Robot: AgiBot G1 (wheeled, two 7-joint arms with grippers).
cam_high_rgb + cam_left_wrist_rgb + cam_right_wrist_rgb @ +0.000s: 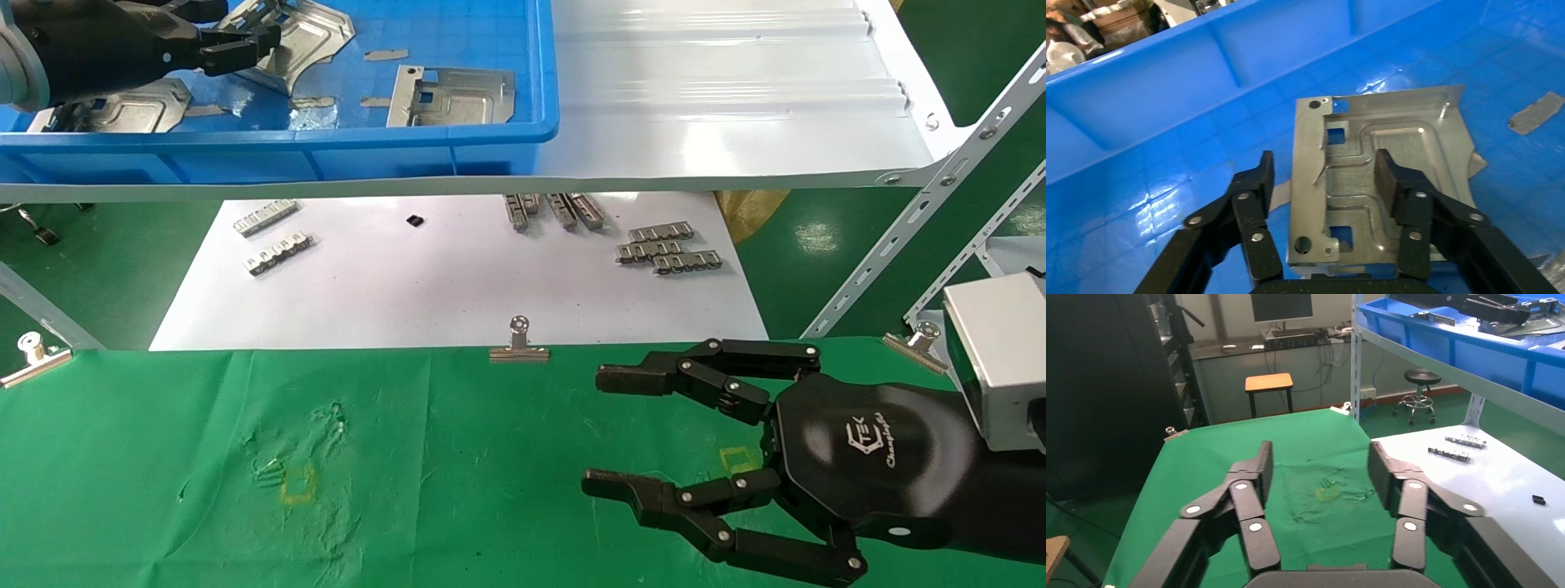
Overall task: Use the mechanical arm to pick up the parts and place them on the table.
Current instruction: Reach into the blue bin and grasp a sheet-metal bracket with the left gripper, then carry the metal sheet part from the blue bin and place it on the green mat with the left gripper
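My left mechanical arm's gripper is inside the blue bin, open and low over a silver part. In the left wrist view the gripper has one finger over the part's embossed ridge and the other finger beside its folded edge, not closed on it. Two more parts lie in the bin. My right gripper is open and empty above the green cloth table at the near right; it also shows in the right wrist view.
The blue bin stands on a white shelf at the back left. Below it a white board holds toothed strips. Binder clips pin the cloth's far edge. Slotted shelf braces slant at the right.
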